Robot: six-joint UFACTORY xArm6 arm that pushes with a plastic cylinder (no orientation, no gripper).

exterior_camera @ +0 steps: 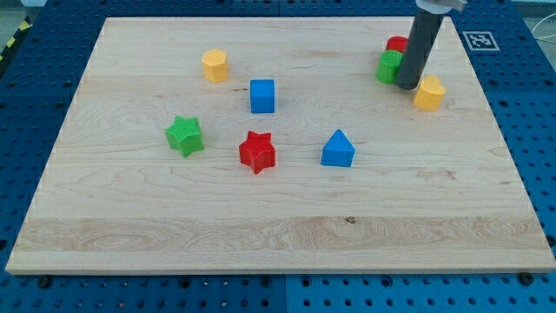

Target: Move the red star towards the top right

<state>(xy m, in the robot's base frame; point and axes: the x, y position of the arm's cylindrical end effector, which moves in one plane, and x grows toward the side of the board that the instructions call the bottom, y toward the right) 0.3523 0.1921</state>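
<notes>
The red star (257, 151) lies near the board's middle, a little left of centre. My tip (407, 86) is far off at the view's upper right, between a green block (389, 66) on its left and a yellow block (429, 92) on its right, close to both. A red block (397, 44) sits just above the green one, partly hidden by the rod.
A green star (185, 136) lies left of the red star. A blue triangular block (338, 149) lies to its right. A blue cube (262, 96) sits above it, and a yellow block (215, 65) sits at the upper left. The wooden board (278, 235) rests on a blue pegboard.
</notes>
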